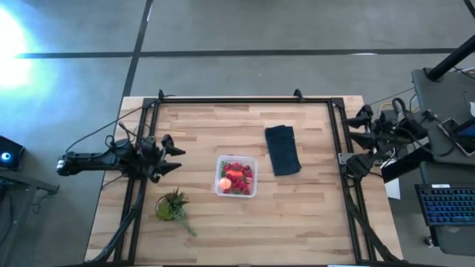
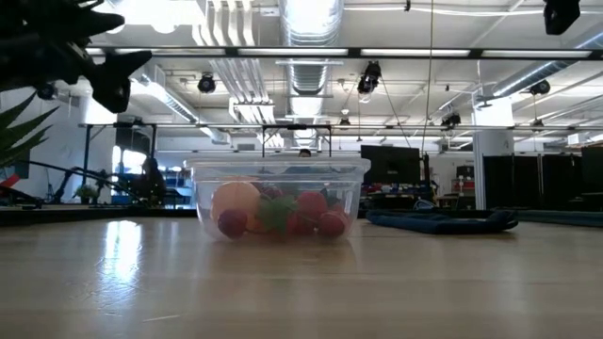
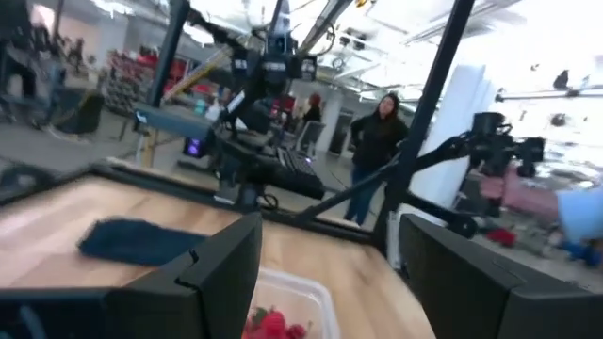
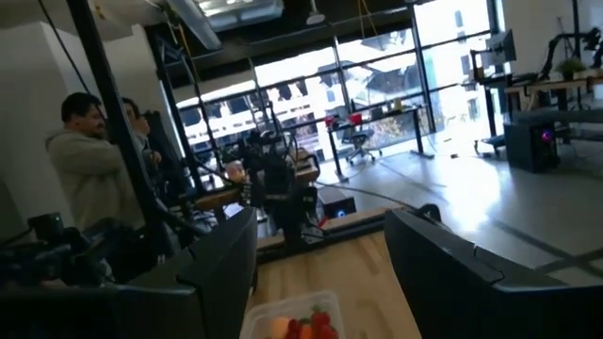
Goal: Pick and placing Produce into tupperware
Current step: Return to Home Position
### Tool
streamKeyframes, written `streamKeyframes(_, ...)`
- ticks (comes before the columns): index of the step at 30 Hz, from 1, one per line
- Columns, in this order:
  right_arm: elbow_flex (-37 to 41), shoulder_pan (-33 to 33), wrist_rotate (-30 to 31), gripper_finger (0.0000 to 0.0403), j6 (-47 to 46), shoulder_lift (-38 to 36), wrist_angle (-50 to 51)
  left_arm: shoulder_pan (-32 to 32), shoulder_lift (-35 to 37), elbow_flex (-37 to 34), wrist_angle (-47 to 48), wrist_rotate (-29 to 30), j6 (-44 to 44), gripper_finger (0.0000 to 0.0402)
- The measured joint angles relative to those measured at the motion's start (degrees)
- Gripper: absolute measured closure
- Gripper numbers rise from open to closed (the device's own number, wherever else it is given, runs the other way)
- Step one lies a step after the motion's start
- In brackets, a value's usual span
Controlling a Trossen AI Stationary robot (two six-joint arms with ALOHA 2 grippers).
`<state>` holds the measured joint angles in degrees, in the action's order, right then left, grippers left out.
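The small red and orange produce (image 1: 236, 176) is gathered inside the clear square plastic tupperware (image 1: 237, 156) (nothing loose is seen outside), so filling is judged done. The left end effector (image 1: 180, 158) and right end effector (image 1: 353, 139) are spread, empty, at the wooden surface's (image 1: 223, 230) sides.

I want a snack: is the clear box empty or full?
Not empty. The tupperware holds a layer of red berries and a peach-orange ball.

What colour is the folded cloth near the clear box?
The cloth is dark navy, clearest in the high view.
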<state>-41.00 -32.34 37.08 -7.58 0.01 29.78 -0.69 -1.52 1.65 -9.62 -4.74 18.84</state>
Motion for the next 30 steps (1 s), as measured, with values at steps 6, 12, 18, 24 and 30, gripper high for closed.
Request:
streamKeyframes(6,6.5,0.0,0.3,0.0177,-2.2,0.0,-5.5,-0.1,-0.8,-0.4,0.0,0.8,-6.9,0.0164)
streamKeyframes(12,13.6,0.0,0.5,0.0177,-0.3,0.0,-14.6,-0.1,-1.1,-1.0,1.8,0.7,-7.2,0.0164)
streamKeyframes(18,20.4,0.0,0.5,0.0177,0.1,0.0,-22.6,-0.1,-2.0,-1.1,1.7,0.6,-6.9,0.0164)
streamKeyframes(24,27.4,0.0,2.1,0.0177,0.5,0.0,-32.8,-0.1,-3.6,-1.1,3.3,0.5,-4.2,0.0164)
streamKeyframes(30,34.2,0.0,2.0,0.0177,0.7,0.0,-43.3,-0.1,-5.6,-1.2,3.2,0.5,-7.5,0.0164)
